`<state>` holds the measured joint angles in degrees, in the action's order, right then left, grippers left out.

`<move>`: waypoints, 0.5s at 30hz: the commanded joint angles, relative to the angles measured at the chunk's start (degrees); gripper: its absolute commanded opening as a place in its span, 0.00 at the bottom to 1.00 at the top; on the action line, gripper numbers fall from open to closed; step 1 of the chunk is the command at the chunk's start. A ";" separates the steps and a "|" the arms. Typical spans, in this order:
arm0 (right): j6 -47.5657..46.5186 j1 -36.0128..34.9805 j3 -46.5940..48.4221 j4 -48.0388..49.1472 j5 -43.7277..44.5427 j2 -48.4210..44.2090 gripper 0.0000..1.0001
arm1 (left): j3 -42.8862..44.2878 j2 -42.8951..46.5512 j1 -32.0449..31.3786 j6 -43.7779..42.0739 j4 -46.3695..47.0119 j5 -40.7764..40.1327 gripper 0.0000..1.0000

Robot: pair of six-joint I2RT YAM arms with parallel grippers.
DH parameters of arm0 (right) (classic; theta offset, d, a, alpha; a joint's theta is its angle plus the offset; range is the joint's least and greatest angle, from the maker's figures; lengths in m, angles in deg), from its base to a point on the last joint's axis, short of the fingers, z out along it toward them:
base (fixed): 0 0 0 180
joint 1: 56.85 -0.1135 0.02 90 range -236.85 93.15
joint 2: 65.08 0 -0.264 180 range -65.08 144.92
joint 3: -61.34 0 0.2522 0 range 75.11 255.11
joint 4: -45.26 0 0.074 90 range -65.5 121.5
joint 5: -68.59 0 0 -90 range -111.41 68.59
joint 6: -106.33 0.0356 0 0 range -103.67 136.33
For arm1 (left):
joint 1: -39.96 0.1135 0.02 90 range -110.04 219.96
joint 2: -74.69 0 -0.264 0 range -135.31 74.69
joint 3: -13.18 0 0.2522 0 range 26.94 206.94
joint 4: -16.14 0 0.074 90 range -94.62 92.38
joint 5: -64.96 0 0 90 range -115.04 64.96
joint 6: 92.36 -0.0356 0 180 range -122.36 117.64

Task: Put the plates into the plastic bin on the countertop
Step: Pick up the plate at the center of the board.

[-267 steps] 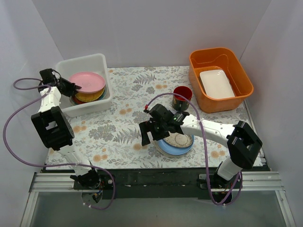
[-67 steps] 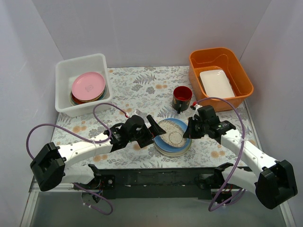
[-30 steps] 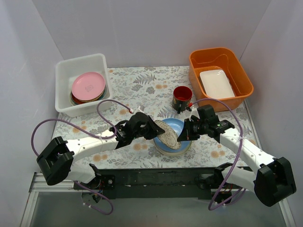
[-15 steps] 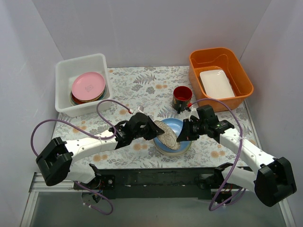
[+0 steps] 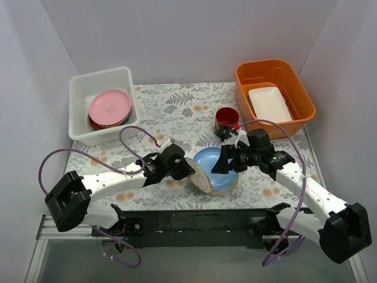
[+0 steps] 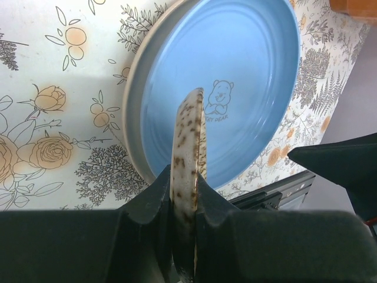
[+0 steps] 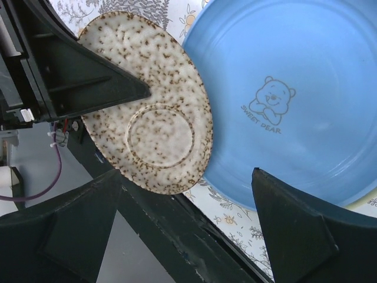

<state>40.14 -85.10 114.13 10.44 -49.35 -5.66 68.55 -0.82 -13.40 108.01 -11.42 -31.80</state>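
Left jaws are clamped on the rim of the speckled cream plate (image 6: 187,141), holding it up on edge by the near-left side of the light blue plate (image 5: 222,165) (that one lies on another cream plate). Right jaws hang spread wide above the blue one, gripping nothing. Plastic bin (image 5: 100,76) sits back-left, well apart, on the left arm's side, so I'd guess that arm carries it over.
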 commanded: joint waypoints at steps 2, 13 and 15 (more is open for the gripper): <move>-0.78 -0.23 1.67 0.76 0.78 -2.64 0.98 | -0.03 2.64 -0.07 -0.15 0.35 -1.76 0.00; -1.40 -0.23 0.70 -1.18 2.36 -3.17 0.98 | 3.83 3.08 0.98 -1.73 -0.79 -1.06 0.00; -1.49 -0.23 0.26 -0.65 2.46 -3.26 0.98 | 4.19 4.22 2.12 -2.00 -1.40 -0.71 0.00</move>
<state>39.88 -85.10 114.11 9.67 -47.71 -7.72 69.47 -0.71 -12.94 107.24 -12.45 -31.93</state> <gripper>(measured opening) 0.981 0.109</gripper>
